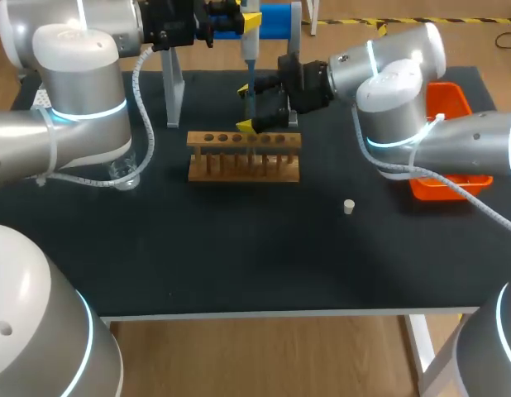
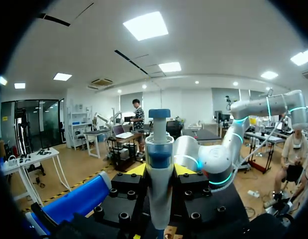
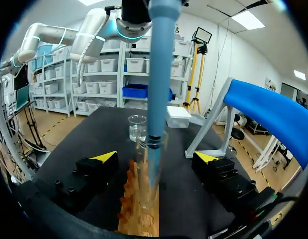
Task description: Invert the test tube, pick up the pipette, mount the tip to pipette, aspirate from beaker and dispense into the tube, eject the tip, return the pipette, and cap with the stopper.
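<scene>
My left gripper (image 1: 236,20) is high at the back, shut on the blue and grey pipette (image 2: 159,164), which it holds upright between its yellow fingertips (image 2: 136,170). The pipette's long blue tip (image 3: 158,89) reaches down into the mouth of a clear test tube (image 3: 148,191) standing in the wooden rack (image 1: 243,155). My right gripper (image 3: 155,158) is open, with one finger on each side of the tube and well clear of it. A glass beaker (image 3: 137,128) stands to the left of the rack. A small pale stopper (image 1: 349,207) lies on the dark table to the right of the rack.
The pipette stand (image 1: 173,83) with its blue holder (image 3: 268,114) rises behind the rack. An orange bin (image 1: 451,106) sits at the right edge, partly behind my right arm. A white box (image 3: 179,117) is near the beaker.
</scene>
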You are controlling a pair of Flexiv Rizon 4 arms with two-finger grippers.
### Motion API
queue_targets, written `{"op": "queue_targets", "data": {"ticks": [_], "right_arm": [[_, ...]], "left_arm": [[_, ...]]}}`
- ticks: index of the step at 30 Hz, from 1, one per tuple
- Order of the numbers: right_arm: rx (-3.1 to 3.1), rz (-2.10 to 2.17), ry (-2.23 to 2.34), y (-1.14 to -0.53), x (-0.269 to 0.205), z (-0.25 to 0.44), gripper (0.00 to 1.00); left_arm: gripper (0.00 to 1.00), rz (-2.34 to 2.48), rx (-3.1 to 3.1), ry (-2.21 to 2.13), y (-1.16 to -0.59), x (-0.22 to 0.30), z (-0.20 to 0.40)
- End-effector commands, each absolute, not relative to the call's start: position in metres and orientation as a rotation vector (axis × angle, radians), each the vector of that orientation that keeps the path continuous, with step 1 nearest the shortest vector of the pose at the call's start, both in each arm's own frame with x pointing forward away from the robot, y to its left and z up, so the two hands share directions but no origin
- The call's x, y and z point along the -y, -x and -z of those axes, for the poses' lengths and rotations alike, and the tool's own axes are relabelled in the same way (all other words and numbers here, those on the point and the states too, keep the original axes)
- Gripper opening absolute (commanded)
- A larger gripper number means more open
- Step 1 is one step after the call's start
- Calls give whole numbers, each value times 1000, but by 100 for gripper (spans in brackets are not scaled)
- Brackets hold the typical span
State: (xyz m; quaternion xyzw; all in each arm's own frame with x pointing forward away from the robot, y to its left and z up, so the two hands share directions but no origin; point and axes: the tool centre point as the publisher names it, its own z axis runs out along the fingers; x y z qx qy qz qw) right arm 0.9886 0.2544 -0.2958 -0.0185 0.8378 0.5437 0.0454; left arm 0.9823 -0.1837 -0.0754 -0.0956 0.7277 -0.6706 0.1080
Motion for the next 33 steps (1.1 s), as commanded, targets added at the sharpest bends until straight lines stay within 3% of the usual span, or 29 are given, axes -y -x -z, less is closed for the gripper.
{"op": "queue_targets", "data": {"ticks": [1, 33], "right_arm": [[-2574, -1632, 37, -985, -256, 294, 100], [-2603, -1563, -46, -987, -257, 303, 100]], "left_arm": [[0, 1973, -2139, 283, -982, 184, 75], [0, 1973, -2139, 283, -982, 184, 75]]}}
